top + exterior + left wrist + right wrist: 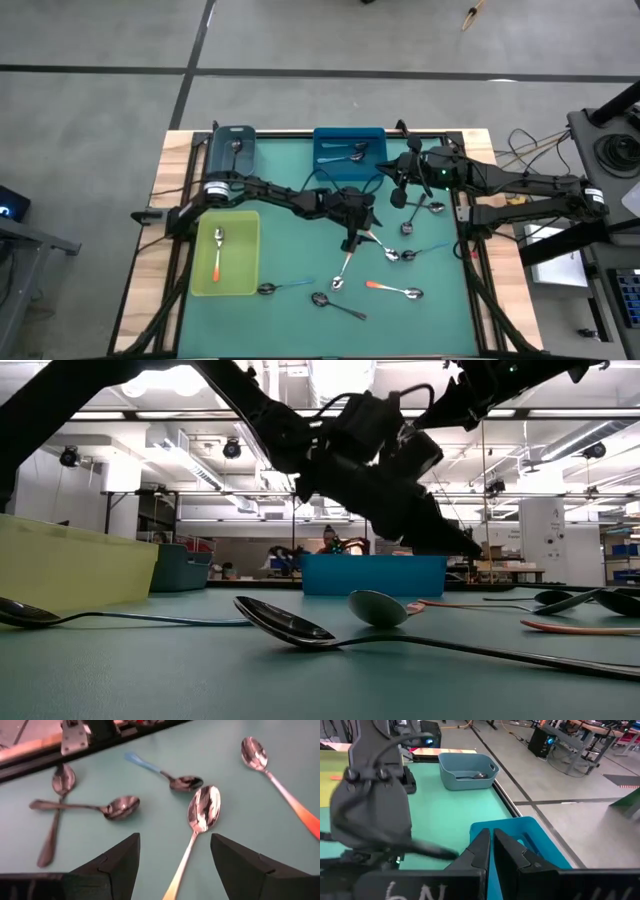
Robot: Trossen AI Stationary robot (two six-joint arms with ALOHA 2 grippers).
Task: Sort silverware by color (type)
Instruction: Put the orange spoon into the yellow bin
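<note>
The left gripper [352,243] has its jaws partly open and empty; the right gripper [398,196] has its jaws pressed together on nothing.

From above, the left gripper hangs beside an orange-handled spoon [345,266] on the green mat [290,320], near the blue bin [349,158]; loose silverware [392,290] lies just past it. The yellow-green tray [226,253] holds one orange spoon.

At table height, a dark spoon [300,632] lies nearest.

Left wrist: the fingers [115,865] straddle that orange-handled spoon [200,820].

Right wrist: the shut fingers [492,850] hang over the blue bin [540,840], with a grey bin [467,770] beyond it.
</note>
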